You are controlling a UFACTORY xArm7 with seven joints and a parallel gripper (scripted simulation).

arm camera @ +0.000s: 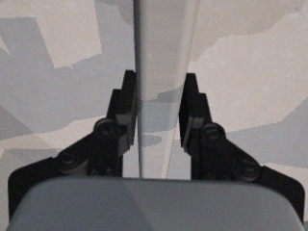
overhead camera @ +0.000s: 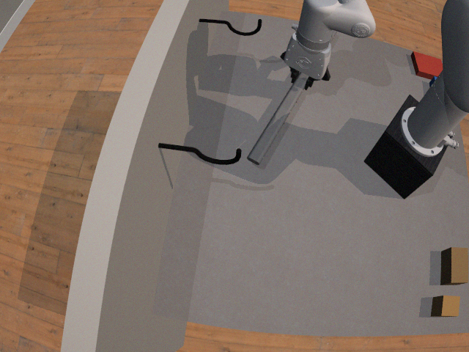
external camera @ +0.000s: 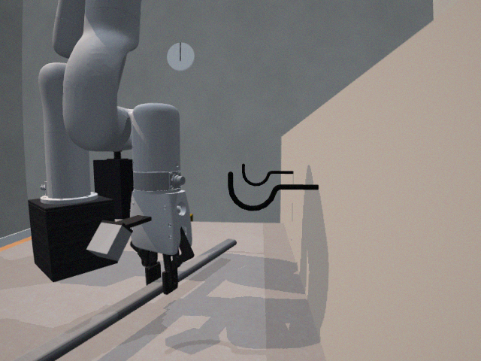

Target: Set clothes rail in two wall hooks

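The clothes rail (overhead camera: 278, 118) is a long grey bar, also seen in the side view (external camera: 128, 301) and the wrist view (arm camera: 161, 87). My gripper (overhead camera: 300, 81) is shut on the rail well away from both ends and holds it a little above the floor (external camera: 163, 277). In the wrist view the two black fingers press on both sides of the bar. Two black wall hooks stick out from the beige wall: the near hook (overhead camera: 212, 154) and the far hook (overhead camera: 237, 27). In the side view they hang well above the rail, near hook (external camera: 256, 195), far hook (external camera: 258, 177). One end of the rail lies close to the near hook's tip.
The arm's black base block (overhead camera: 403, 159) stands to the right. A red box (overhead camera: 426, 64) lies behind it. Two tan boxes (overhead camera: 452, 265) (overhead camera: 445, 306) sit at the right edge. The beige wall (external camera: 388, 194) runs along the hook side.
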